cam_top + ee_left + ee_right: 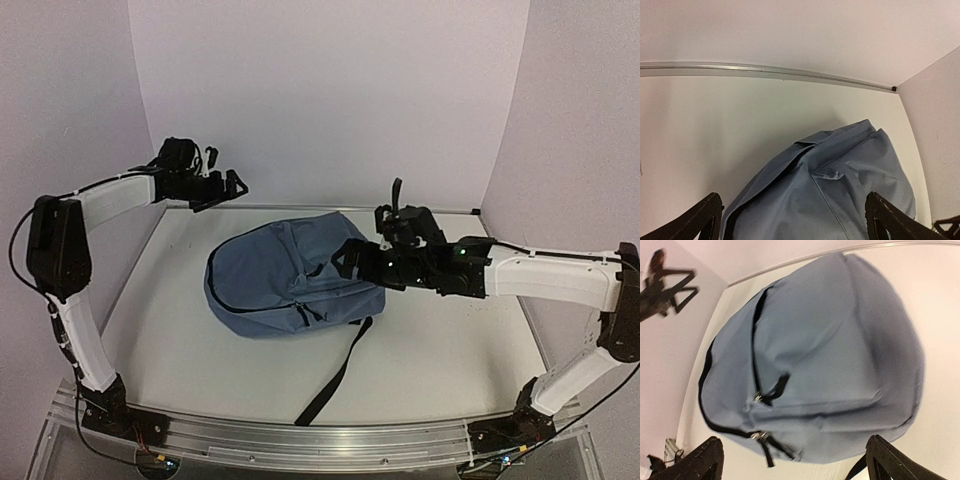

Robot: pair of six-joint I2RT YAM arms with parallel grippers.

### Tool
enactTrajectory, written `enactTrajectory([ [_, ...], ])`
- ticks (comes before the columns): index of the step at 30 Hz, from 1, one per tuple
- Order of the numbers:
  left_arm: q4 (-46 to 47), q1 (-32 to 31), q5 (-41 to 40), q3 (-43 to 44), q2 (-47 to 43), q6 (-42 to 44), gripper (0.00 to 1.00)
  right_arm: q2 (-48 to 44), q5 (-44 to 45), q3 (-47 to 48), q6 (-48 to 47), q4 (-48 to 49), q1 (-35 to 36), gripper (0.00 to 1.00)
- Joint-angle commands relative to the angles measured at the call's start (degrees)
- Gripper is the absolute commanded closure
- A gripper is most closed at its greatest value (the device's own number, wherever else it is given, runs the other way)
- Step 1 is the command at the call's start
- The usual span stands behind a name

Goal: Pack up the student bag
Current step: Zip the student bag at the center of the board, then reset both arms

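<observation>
The student bag (285, 275), a dusty-blue backpack, lies flat in the middle of the white table with its black zippers shut. Three zipper pulls (758, 397) show in the right wrist view. My left gripper (225, 188) is open and empty, raised above the table's back left, looking down on the bag's far end (840, 190). My right gripper (355, 260) is open and empty, hovering just over the bag's right side (830, 350). No finger touches the fabric.
A black strap (335, 375) trails from the bag toward the table's front edge. Lavender walls close in the back and both sides. A metal rail (765, 70) runs along the back edge of the table.
</observation>
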Motion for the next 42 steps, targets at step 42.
enactTrajectory([
  [42,-13.01,20.33,-17.10,-42.39,-66.10,5.56,0.00,-53.12,9.83,-37.66,-25.46,19.44,-37.85,0.02],
])
